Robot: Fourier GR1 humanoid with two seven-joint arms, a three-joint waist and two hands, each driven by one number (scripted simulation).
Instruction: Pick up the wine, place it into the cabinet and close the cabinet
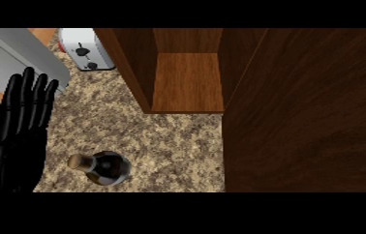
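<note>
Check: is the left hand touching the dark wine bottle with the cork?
Apart. The head view shows speckled counter between the open left hand and the dark corked wine bottle.

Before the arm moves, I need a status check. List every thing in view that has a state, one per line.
Cabinet: open, shelf bare.
Cabinet door: swung wide open at the right.
Wine bottle: upright on the counter, corked, not held.
Left hand: open, fingers straight, resting at the left edge.
Toaster: standing on the counter, slots not visible.
Right hand: not in view.

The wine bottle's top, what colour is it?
Light tan, like cork, on the dark wine bottle; head view.
</note>
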